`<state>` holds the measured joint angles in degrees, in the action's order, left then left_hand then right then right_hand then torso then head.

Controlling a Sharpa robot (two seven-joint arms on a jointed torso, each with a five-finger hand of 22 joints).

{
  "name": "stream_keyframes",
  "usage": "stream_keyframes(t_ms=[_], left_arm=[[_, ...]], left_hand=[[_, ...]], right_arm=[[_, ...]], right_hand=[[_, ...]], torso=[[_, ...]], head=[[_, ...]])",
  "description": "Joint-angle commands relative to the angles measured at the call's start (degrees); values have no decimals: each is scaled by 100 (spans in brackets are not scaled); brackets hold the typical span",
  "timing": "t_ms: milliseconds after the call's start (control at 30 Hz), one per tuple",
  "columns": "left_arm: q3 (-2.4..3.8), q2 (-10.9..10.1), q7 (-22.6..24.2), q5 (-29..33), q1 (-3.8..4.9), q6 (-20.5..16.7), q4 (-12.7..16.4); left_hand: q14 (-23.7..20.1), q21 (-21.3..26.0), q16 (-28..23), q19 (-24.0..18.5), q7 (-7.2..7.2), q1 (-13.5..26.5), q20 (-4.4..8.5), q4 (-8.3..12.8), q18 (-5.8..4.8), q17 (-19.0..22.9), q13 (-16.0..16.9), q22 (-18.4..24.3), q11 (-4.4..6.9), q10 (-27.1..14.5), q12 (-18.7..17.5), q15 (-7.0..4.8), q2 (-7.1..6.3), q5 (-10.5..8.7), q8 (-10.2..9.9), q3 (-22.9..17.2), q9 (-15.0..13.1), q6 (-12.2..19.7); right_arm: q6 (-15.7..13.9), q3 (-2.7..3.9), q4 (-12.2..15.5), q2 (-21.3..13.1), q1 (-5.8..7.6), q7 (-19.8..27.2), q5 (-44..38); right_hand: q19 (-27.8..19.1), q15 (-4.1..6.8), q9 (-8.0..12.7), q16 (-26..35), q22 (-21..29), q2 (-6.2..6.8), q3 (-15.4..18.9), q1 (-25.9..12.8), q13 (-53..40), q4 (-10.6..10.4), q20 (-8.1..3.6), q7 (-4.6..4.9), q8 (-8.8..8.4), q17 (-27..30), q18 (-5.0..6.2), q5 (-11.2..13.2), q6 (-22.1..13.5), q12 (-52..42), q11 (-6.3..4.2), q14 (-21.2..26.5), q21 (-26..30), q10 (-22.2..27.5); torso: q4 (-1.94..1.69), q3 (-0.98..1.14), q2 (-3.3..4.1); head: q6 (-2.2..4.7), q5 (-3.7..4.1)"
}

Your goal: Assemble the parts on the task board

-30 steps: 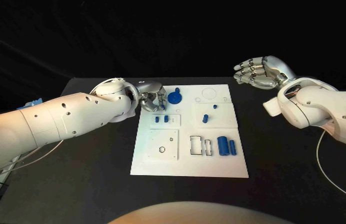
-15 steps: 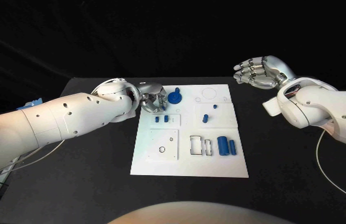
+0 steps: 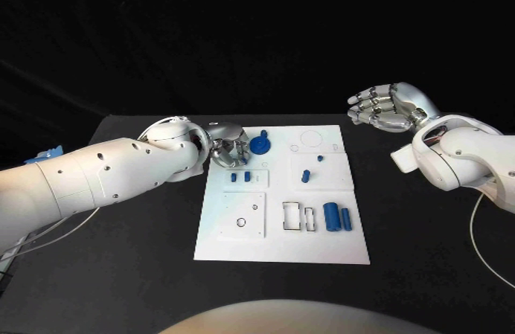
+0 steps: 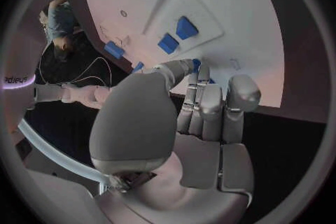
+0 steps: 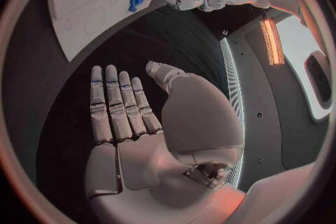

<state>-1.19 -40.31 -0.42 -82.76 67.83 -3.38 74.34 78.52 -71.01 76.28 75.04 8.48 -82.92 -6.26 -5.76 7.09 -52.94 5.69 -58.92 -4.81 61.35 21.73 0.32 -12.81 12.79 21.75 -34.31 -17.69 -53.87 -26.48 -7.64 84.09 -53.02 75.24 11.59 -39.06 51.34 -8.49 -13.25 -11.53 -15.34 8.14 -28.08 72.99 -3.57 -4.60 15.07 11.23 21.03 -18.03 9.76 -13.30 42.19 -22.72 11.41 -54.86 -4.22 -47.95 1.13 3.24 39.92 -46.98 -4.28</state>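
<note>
Moved slightly: left silver hand (image 3: 228, 152), grasp indiscernible, at white task board's (image 3: 281, 248) ten o'clock; right silver hand (image 3: 388, 108) released; small blue parts (image 3: 334, 216) mostly unassembled.

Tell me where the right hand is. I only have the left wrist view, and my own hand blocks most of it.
Observer: The right hand is raised beyond the far right corner of the task board, off the board.
Operator: Is it holding anything?
Observer: No. The right wrist view shows a bare palm, with the fingers straight and apart.
Operator: What is at my left fingertips?
Observer: In the head view the left hand is at the board's far left edge, right beside a round blue part. I cannot tell whether it grips it.
</note>
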Motion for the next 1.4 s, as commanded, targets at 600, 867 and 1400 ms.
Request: stream_keyframes(t_ms=[600,867,1400], left_arm=[[-5,12,-66,18,-36,148,-7],[-5,-4,-69,21,-39,123,-9],[-3,-45,-114,22,-43,11,-28]], left_hand=[[-60,57,-28,-56,152,182,-31,66,-39,172,-24,88,-128,-118,-363,106,-112,-29,-328,-74,65,220],[-117,104,-49,-110,197,243,-70,82,-25,268,-37,156,-189,-288,-530,159,-169,-22,-454,-98,95,348],[-318,328,-184,-313,286,278,-144,162,42,680,-43,489,-285,-648,-750,237,-234,-25,-818,-87,284,816]], right_arm=[[22,2,-16,5,-14,56,-4],[22,2,-20,2,-16,54,-2],[34,2,-34,0,-22,-2,-66]], right_hand=[[-37,-50,10,36,10,-10,5,-53,-3,-16,19,338,-42,10,51,-20,47,25,-6,7,36,-51],[-39,-51,10,38,11,-10,6,-53,-3,-16,20,339,-43,11,51,-20,48,28,-6,8,36,-51],[-63,-61,21,73,34,-1,13,-49,2,0,29,333,-70,34,50,-20,59,83,0,35,40,-28]], torso=[[-5,-3,-8],[-1,-2,-3],[2,-1,-6]], head=[[8,1],[15,-4],[16,-12]])
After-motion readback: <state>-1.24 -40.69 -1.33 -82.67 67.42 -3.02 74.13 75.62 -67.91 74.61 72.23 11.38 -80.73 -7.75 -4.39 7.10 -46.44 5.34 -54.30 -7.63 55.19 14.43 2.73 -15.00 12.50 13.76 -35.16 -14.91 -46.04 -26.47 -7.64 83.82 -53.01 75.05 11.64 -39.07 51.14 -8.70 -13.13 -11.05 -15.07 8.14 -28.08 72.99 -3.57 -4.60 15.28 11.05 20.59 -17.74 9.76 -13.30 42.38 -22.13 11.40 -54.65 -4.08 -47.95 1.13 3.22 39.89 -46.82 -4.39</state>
